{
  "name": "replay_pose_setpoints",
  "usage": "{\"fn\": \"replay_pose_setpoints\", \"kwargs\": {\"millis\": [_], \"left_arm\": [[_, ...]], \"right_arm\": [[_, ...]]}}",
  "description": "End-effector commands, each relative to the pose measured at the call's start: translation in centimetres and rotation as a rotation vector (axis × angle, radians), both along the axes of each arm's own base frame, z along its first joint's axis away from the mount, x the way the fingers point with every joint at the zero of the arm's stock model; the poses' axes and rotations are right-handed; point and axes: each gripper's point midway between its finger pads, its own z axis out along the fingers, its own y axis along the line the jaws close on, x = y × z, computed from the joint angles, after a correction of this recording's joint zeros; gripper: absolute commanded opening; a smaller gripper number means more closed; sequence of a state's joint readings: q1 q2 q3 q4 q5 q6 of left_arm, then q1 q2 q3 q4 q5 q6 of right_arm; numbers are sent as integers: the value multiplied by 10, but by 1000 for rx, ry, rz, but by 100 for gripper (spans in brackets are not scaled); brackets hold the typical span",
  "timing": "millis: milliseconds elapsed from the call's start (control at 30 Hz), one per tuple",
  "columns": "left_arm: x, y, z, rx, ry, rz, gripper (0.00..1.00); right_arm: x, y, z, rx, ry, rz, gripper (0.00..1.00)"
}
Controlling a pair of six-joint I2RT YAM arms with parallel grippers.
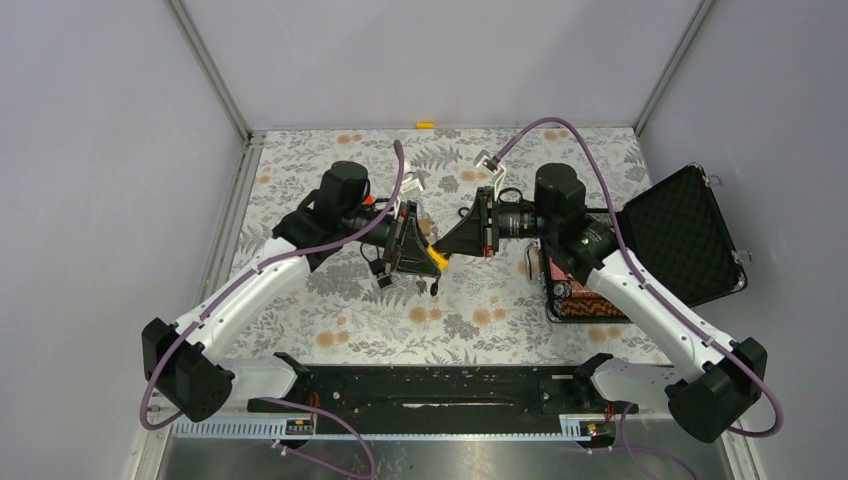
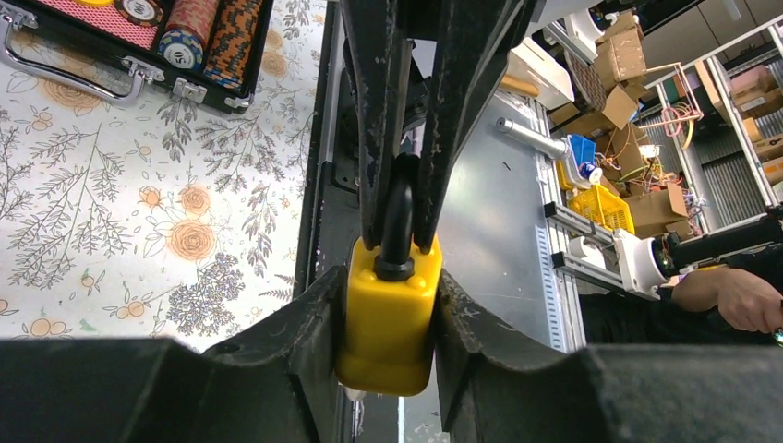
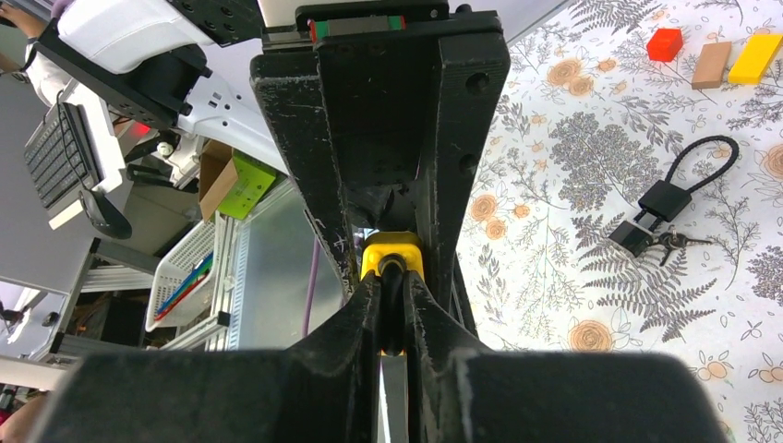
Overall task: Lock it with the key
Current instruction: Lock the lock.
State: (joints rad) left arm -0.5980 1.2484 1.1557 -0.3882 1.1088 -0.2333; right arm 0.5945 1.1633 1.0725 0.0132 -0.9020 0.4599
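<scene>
- Fingers [image 2: 305, 355] of the left gripper [image 2: 388, 309] are loosening on the yellow padlock [image 2: 388, 323], one on each side. I'd say they are there to brace the body so it cannot spin when the key turns.
- Facing it head-on, the right gripper [image 3: 395, 314] has its jaws nearly together, pinching the black head of the key [image 2: 397, 208], which sits in the padlock's keyway. Held end-on like that, a roll of the wrist should turn the key.
- Padlock and key hang in the air between the two arms, above the middle of the floral table [image 1: 330, 150], probably to leave room for twisting.
- Whether the shackle is pushed home I can't tell, as it's hidden.
- Farther off, a black cable lock [image 3: 660, 208] lies on the cloth with coloured blocks [image 3: 711, 63] beyond it. An open case [image 1: 680, 235] of poker chips [image 2: 189, 37] sits to the right, and nothing touches any of them.
</scene>
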Motion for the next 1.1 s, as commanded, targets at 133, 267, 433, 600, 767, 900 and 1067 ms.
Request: {"fn": "replay_pose_setpoints", "kwargs": {"millis": [133,267,433,600,767,900,1067], "left_arm": [[11,-6,8,-26,-46,32,50],[14,-7,14,-54,-41,52,54],[14,-5,16,-77,-44,66,44],[12,-4,17,-91,-49,66,0],[19,-5,19,-92,-33,119,0],[30,-7,27,-114,-38,197,0],[62,-6,56,-235,-30,437,0]], "right_arm": [[-3,-1,33,45,-95,32,0],[-2,-2,31,42,-97,25,0],[-2,-2,30,41,-89,25,0],[2,-2,32,42,-67,-6,5],[32,-5,34,115,5,-232,66],[43,-17,38,221,-6,-371,86],[53,-38,41,299,-56,-521,91]]}}
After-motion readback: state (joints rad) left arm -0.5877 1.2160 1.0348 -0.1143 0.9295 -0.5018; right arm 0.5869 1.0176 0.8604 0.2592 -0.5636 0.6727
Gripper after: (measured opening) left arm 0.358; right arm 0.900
